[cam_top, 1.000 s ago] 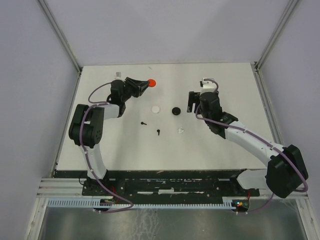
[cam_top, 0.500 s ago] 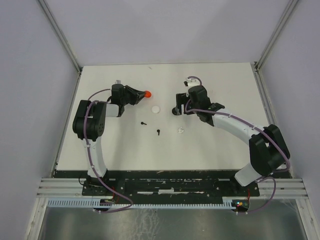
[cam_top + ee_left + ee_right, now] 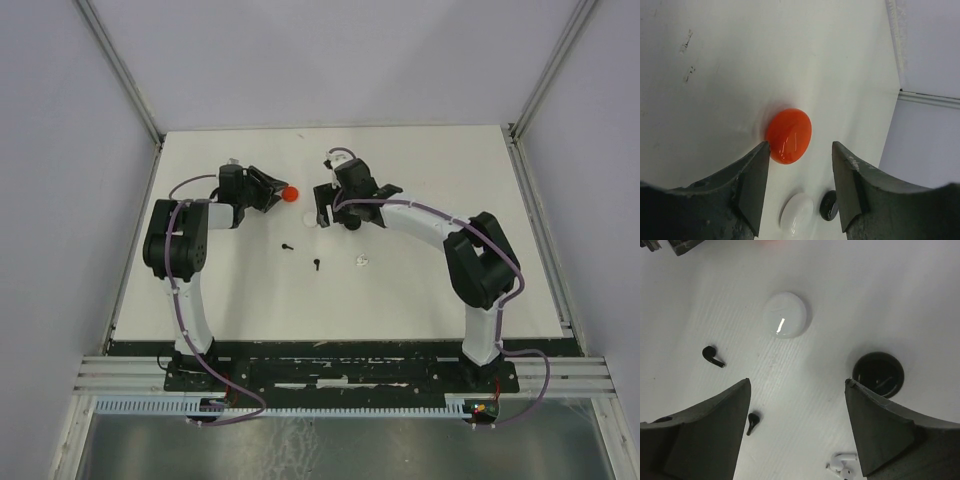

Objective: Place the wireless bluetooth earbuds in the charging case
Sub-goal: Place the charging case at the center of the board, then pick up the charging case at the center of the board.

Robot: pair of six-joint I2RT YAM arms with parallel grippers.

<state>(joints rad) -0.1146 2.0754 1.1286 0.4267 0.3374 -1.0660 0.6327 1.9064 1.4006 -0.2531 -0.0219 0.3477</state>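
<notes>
Two black earbuds [image 3: 713,356] [image 3: 752,422] and a pair of white earbuds [image 3: 842,465] lie loose on the table; in the top view they show as the black ones [image 3: 288,245] [image 3: 316,265] and the white pair [image 3: 361,262]. No red earbud shows. A white round case [image 3: 785,315] and a black round case [image 3: 878,374] lie beyond them. My right gripper [image 3: 797,382] is open and empty above the table between these. My left gripper [image 3: 800,150] is open, with a red round case [image 3: 788,136] lying just ahead of its left fingertip.
The left wrist view also shows the white case [image 3: 797,214] and black case [image 3: 829,205] beyond the red one. In the top view the two grippers [image 3: 275,190] [image 3: 322,208] are close together at the table's far middle. The back wall edge [image 3: 920,95] runs nearby.
My right arm has swung far to the left, from right of the black case to between it and the white case. The left gripper and the red case have shifted toward the front.
</notes>
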